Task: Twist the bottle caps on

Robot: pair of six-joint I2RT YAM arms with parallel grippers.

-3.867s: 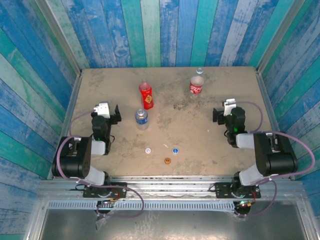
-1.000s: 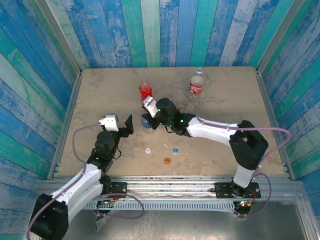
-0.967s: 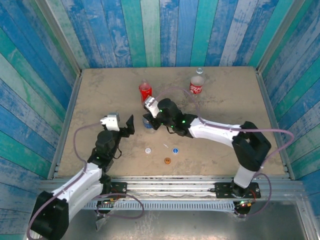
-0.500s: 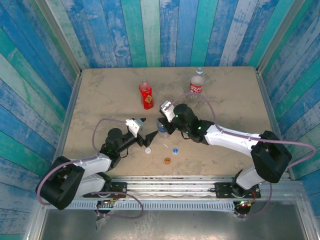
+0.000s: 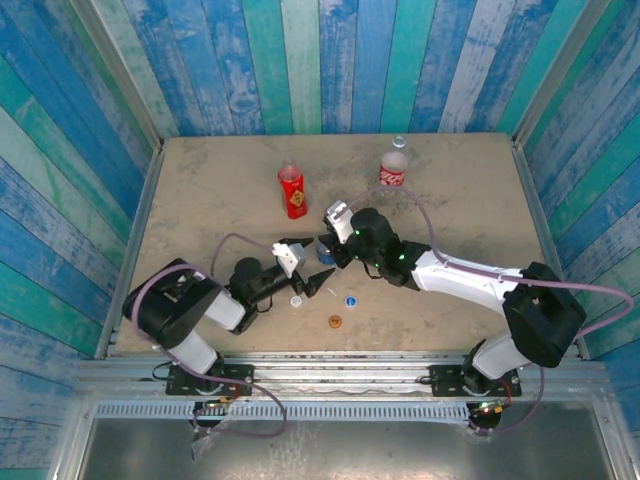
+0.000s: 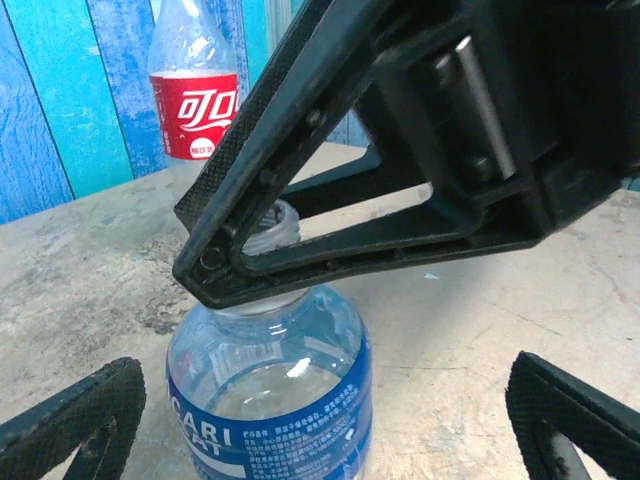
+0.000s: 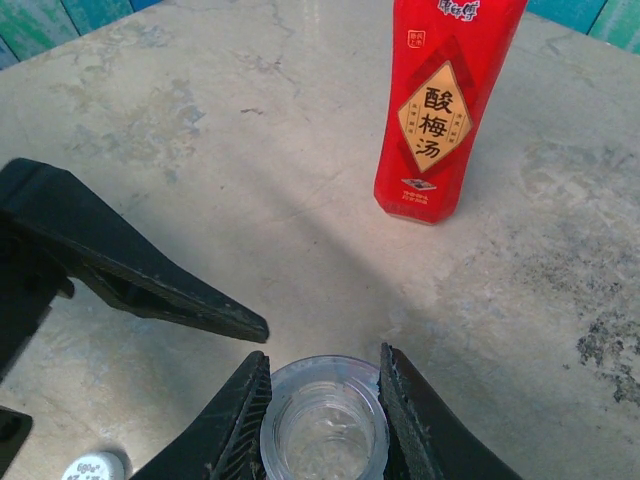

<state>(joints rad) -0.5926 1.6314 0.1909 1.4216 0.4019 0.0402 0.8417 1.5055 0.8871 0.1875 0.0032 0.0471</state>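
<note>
The clear blue-label bottle (image 5: 327, 259) stands uncapped mid-table. My right gripper (image 5: 326, 248) is shut on its neck; the right wrist view shows the open mouth (image 7: 323, 420) pinched between both fingers (image 7: 238, 425). My left gripper (image 5: 311, 267) sits low just left of it, open, with the bottle (image 6: 270, 390) standing between its spread fingertips (image 6: 75, 420) and not touched. The white cap (image 5: 296, 300) lies below the left gripper, the blue cap (image 5: 351, 299) and orange cap (image 5: 335, 321) nearer the front. The red-and-yellow bottle (image 5: 292, 190) and the cola bottle (image 5: 393, 170) stand farther back.
Blue plank walls close in the table (image 5: 200, 200) on three sides. In the right wrist view the red bottle (image 7: 440, 110) stands close behind the held neck, and the white cap (image 7: 93, 467) lies at lower left.
The right gripper took the blue-label bottle and dragged it right and forward. The left arm swung in from the left and now brackets the bottle with open fingers.
</note>
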